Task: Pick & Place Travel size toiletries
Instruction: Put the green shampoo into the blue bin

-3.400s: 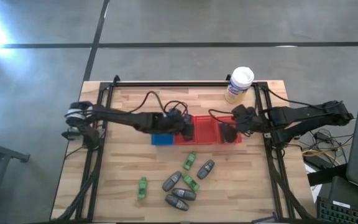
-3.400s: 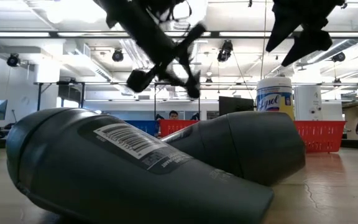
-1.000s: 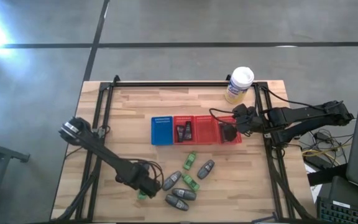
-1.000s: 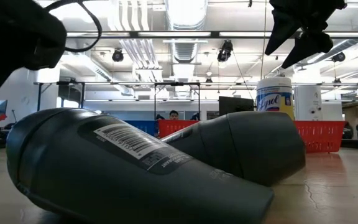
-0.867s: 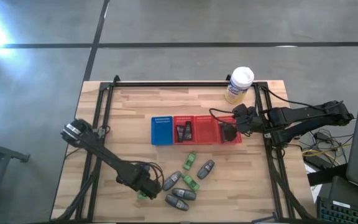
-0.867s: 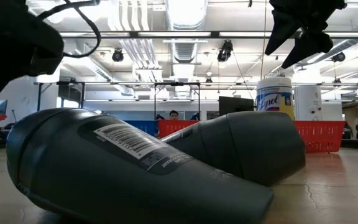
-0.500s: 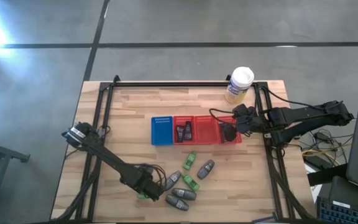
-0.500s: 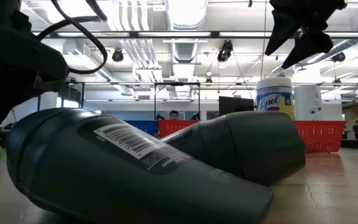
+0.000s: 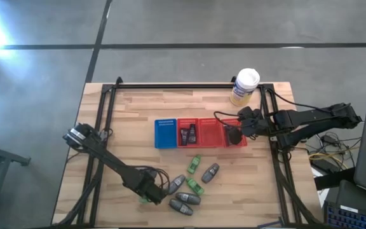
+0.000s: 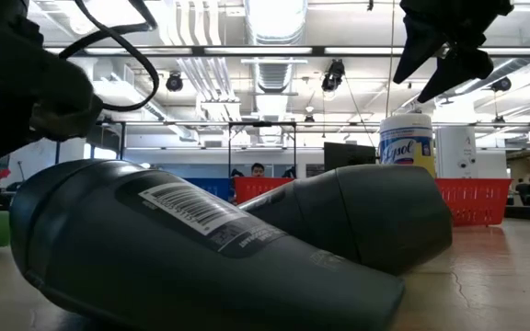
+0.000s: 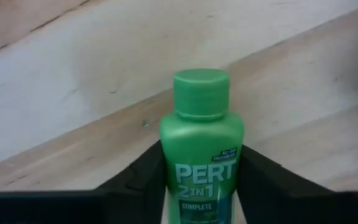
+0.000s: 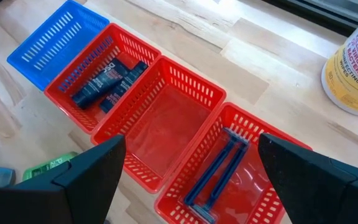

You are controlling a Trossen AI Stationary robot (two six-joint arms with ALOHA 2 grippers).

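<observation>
A green bottle (image 11: 201, 146) with a round green cap, labelled as a two-in-one shampoo, lies on the wooden table (image 9: 132, 121) near its front edge, left of the other loose toiletries. The left gripper (image 9: 147, 194) is down over it, and the left wrist view shows a dark finger (image 11: 138, 177) on each side of the bottle's body; the fingers look closed against it, though actual contact is hard to confirm.

Just right of that gripper lie three grey oval containers (image 9: 176, 185), with two more green bottles (image 9: 194, 164) and a fourth grey container (image 9: 210, 172) a little farther back.

Beyond them, mid-table, stands a row of slotted baskets: a blue basket (image 9: 166, 133) on the left and three red ones. The left red basket (image 12: 107, 78) holds dark tubes (image 12: 104, 79), and the right red basket (image 12: 229, 168) holds blue razors (image 12: 219, 168).

The right gripper (image 9: 234, 135) hangs above the row's right end, fingers spread wide with nothing between them. A yellowish wipes canister (image 9: 244, 86) stands at the far edge.
</observation>
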